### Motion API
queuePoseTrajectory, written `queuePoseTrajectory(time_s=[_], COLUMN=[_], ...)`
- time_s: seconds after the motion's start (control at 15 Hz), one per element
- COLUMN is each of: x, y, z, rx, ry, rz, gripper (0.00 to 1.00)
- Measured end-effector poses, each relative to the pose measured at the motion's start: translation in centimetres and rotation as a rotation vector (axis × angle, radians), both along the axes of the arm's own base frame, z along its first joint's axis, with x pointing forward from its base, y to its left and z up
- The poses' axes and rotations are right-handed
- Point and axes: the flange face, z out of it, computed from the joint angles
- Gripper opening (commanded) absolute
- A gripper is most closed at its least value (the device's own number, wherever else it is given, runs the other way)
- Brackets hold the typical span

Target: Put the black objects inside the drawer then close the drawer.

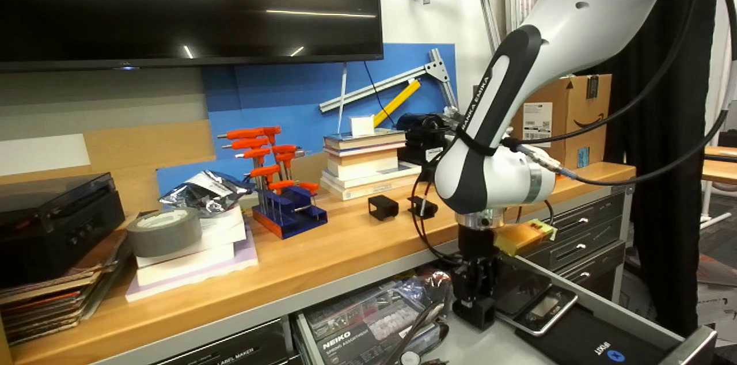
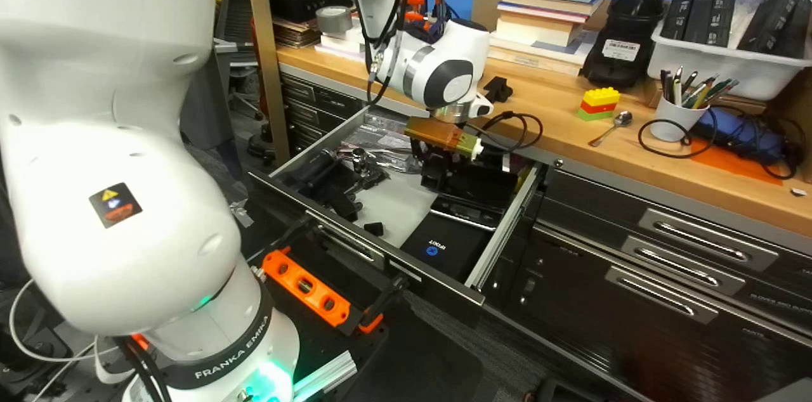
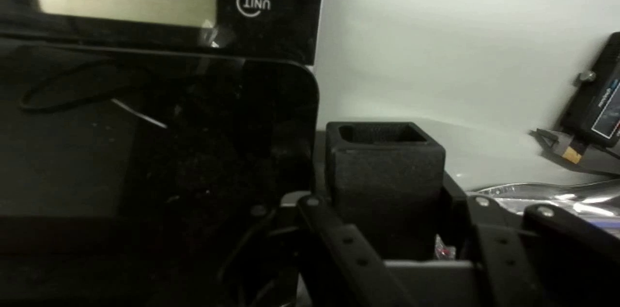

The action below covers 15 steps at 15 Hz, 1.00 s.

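The drawer (image 2: 355, 242) is pulled open; its grey floor also shows in an exterior view (image 1: 458, 348). My gripper (image 1: 475, 290) points down inside it, and shows in the wrist view (image 3: 387, 220). It is shut on a black object (image 3: 385, 176), a boxy piece with a square opening, with a finger on each side. In an exterior view this black object (image 1: 475, 315) is at or just above the drawer floor; I cannot tell if it touches. Two more black objects (image 1: 383, 208) (image 1: 424, 207) lie on the bench top; in an exterior view they partly overlap (image 2: 498, 90).
Inside the drawer are a scale (image 1: 544, 310), a black iFixit case (image 2: 444, 243), a Neiko spring box (image 1: 368, 327), a caliper (image 3: 600, 99) and dark tools (image 2: 323, 180). The bench holds red-handled hex keys (image 1: 270, 163), stacked books (image 1: 365, 163) and toy bricks (image 2: 598, 104).
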Motion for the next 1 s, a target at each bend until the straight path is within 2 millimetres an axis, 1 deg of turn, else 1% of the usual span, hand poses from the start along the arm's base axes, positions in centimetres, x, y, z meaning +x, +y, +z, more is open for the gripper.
queuePoseTrajectory(time_s=[0.2,0.27,0.33,0.4,0.53,0.6,0.8,1.0], x=[0.0,0.0,0.0,-0.1,-0.2,-0.2,-0.2,0.7], y=[0.2,0.3,0.3,0.3,0.6,0.9,1.7,1.8], z=[0.0,0.0,0.0,-0.1,-0.1,-0.2,0.2,2.1], rx=[-0.013,-0.015,-0.017,-0.019,-0.017,-0.015,-0.005,-0.004], ry=[0.004,0.005,0.007,0.01,0.023,0.03,0.066,0.072], rz=[-0.017,-0.019,-0.02,-0.024,-0.026,-0.023,-0.012,-0.008], gripper=[0.25,0.6,0.76,0.8,0.95,0.99,1.0,1.0])
